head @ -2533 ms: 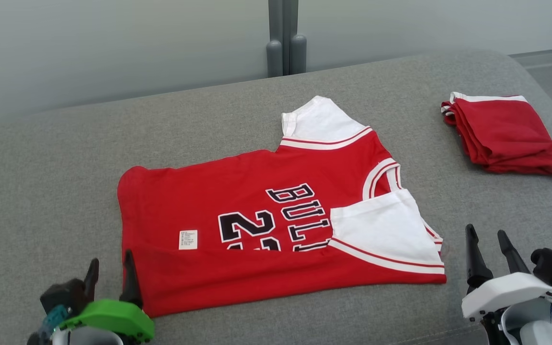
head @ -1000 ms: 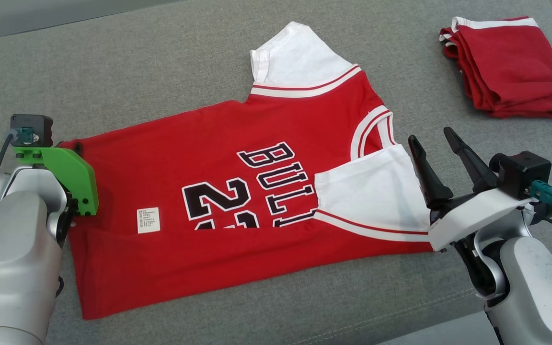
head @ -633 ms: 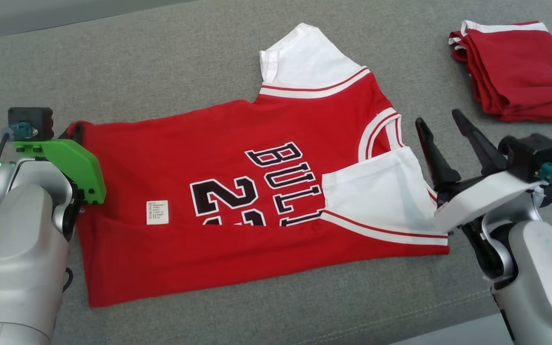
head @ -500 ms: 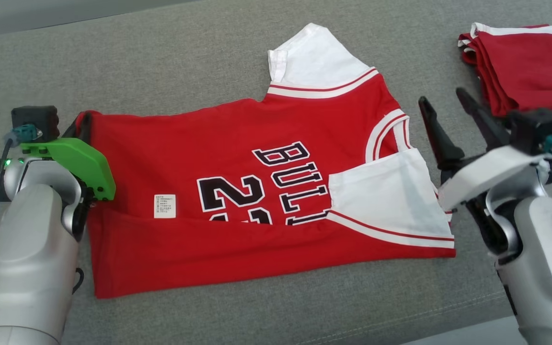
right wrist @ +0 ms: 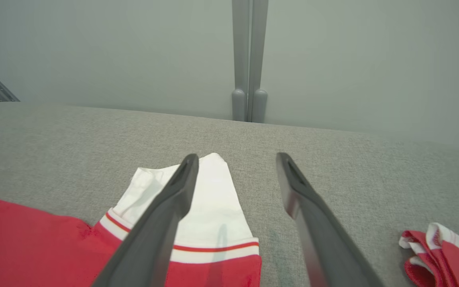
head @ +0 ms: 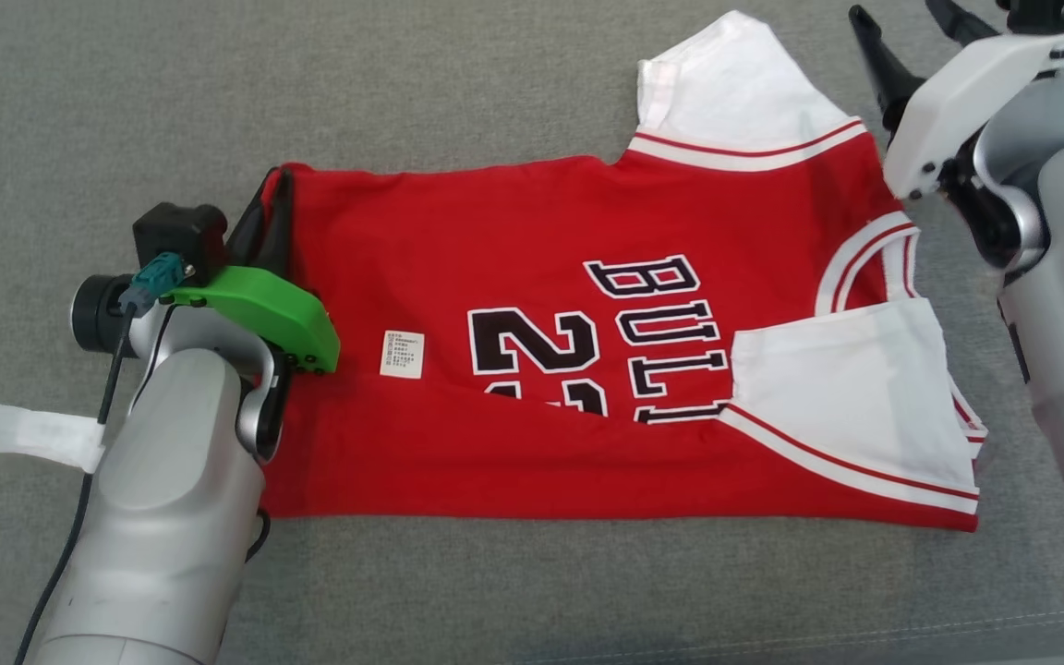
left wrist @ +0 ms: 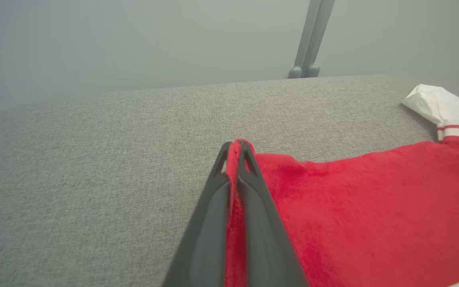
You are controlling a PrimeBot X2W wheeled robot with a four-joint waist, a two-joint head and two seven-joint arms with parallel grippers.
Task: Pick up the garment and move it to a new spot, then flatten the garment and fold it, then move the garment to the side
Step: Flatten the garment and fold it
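Red white-sleeved jersey: long axis left-right, neck rightward. Left end effector pinched on its hem corner; right end effector wide, empty.

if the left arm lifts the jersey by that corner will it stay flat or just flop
Probably flop: the jersey is thin cloth lying limp, folded over along its near edge. Pinched at one corner by the left gripper, the rest would likely hang and drag. It looks light, so the grip should hold.
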